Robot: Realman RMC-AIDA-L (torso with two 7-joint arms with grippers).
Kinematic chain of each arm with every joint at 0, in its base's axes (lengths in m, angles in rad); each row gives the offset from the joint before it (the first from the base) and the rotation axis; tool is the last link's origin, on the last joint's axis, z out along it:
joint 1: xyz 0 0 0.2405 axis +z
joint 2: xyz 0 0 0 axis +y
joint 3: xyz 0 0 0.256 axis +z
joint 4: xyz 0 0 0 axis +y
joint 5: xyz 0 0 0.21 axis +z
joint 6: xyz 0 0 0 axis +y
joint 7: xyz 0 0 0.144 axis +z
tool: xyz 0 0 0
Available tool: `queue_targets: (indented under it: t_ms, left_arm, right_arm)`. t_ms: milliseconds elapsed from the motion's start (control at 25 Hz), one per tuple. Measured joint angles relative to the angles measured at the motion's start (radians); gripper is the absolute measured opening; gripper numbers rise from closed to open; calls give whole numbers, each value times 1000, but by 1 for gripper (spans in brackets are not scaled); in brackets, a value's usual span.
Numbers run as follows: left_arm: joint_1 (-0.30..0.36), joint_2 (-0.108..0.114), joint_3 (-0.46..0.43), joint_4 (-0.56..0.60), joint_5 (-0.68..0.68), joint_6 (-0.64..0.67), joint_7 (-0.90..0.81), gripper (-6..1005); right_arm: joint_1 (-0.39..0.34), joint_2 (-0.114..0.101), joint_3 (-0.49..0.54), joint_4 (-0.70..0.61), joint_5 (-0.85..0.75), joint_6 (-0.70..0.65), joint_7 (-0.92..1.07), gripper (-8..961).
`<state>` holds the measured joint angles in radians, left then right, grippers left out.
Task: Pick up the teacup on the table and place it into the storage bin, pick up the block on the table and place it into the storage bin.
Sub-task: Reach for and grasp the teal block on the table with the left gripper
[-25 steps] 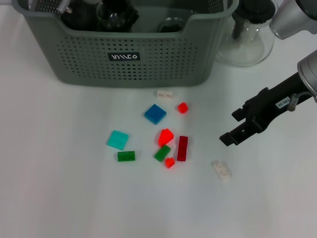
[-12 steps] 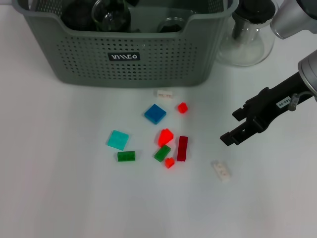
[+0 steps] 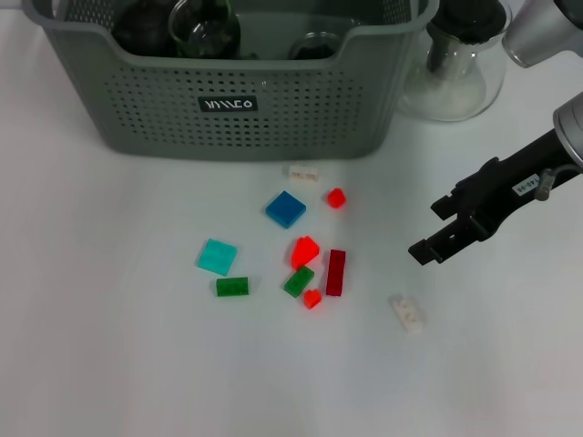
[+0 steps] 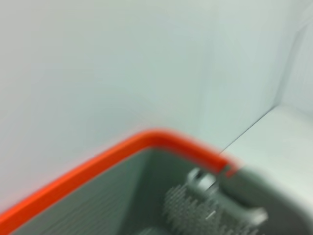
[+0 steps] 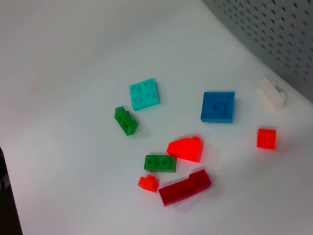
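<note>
The large grey-green perforated plastic storage bin (image 3: 232,86) sits at the far side of the white table (image 3: 109,364), its cut-out handle facing the robot, which leaves the top open for dropping things in from above. Glass pieces already lie inside it: a round clear glass teacup (image 3: 205,25) rests toward the right of the bin, so that half of the job looks done. Just right of the bin stands a clear glass teapot with a black lid (image 3: 460,55), apart from the work.

The blocks lie scattered on the table in front of the bin: a blue square block (image 3: 286,209), a turquoise square block (image 3: 217,257), a dark red long block (image 3: 336,272), a small white block (image 3: 406,312) nearest the arm, and several little green and red ones between.

The black right gripper (image 3: 435,235) hovers above the table to the right of the cluster, holding nothing, its fingers spread apart. It seems poised there so its wrist camera can take in the whole scatter before choosing a block.

The left gripper is not visible; its wrist camera shows only an orange-rimmed grey edge (image 4: 112,156), so I cannot tell its state.
</note>
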<state>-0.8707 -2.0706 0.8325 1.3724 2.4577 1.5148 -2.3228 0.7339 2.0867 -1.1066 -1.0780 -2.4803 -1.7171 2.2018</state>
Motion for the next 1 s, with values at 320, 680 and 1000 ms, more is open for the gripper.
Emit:
queue_targets:
  t_ms: [320, 680, 1000]
  left_arm:
    - [171, 46, -181, 27, -485, 268, 235, 827]
    - [342, 26, -19, 138, -429, 432, 342, 838]
    - [407, -52, 169, 213, -171, 407, 428, 835]
  right_arm:
    - [-7, -4, 27, 0, 0, -1, 2, 896]
    - [2, 1, 46, 0, 0, 5, 18, 896]
    - [10, 3, 45, 4, -1, 12, 29, 897]
